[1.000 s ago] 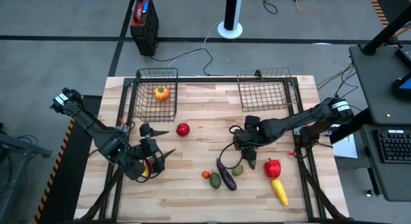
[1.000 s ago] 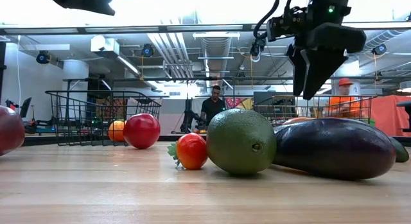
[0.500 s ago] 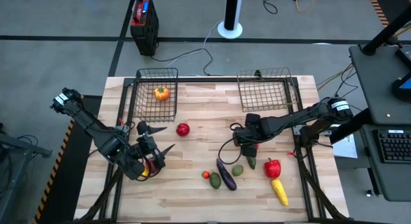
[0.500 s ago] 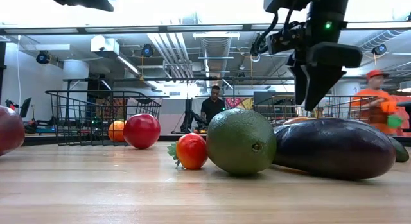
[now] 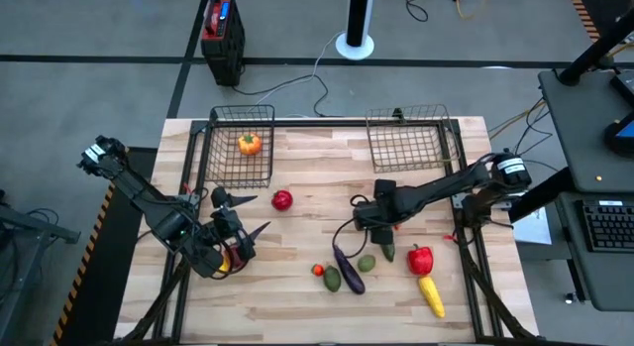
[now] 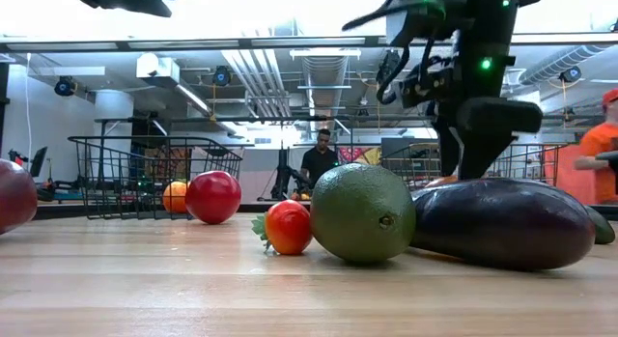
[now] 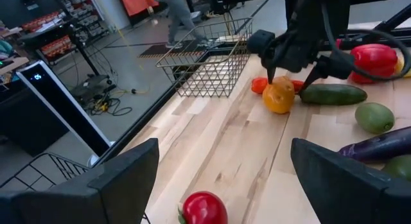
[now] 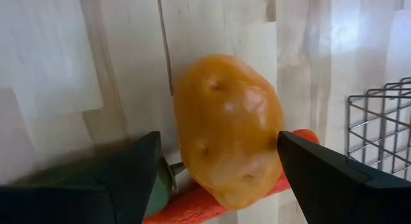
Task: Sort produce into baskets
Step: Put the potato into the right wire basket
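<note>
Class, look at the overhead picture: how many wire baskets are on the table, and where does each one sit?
2. One wire basket sits at the table's far left and holds an orange fruit; the other wire basket sits at the far right. None seems hidden.

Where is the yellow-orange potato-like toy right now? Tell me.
In the left wrist view the yellow-orange potato-like toy lies on the table's right half, between the open right gripper's fingers, beside the green cucumber, near the right wire basket.
</note>
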`<move>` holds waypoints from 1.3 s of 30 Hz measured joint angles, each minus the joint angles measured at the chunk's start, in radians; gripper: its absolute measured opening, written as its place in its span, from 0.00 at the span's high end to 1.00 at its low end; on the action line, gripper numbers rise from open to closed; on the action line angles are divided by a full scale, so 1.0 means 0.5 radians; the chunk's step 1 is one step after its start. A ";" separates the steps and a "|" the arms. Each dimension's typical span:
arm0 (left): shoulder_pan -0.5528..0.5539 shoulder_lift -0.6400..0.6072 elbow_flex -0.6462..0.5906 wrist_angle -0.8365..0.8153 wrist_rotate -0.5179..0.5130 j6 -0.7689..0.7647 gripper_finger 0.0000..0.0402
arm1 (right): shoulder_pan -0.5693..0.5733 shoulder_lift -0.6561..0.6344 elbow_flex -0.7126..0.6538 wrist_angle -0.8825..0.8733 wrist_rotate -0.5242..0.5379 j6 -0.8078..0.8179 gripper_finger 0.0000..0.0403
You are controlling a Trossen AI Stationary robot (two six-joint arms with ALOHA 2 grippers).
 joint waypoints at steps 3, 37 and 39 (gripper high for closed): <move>0.000 0.000 0.000 -0.001 -0.001 0.000 0.17 | -0.002 0.052 0.000 0.006 0.024 -0.019 0.25; 0.001 0.031 -0.002 0.027 0.000 -0.025 0.17 | -0.076 -0.098 0.463 0.120 0.039 -0.146 0.38; 0.001 0.031 -0.002 0.032 0.000 -0.025 0.17 | -0.118 -0.098 0.590 0.100 0.113 -0.189 0.38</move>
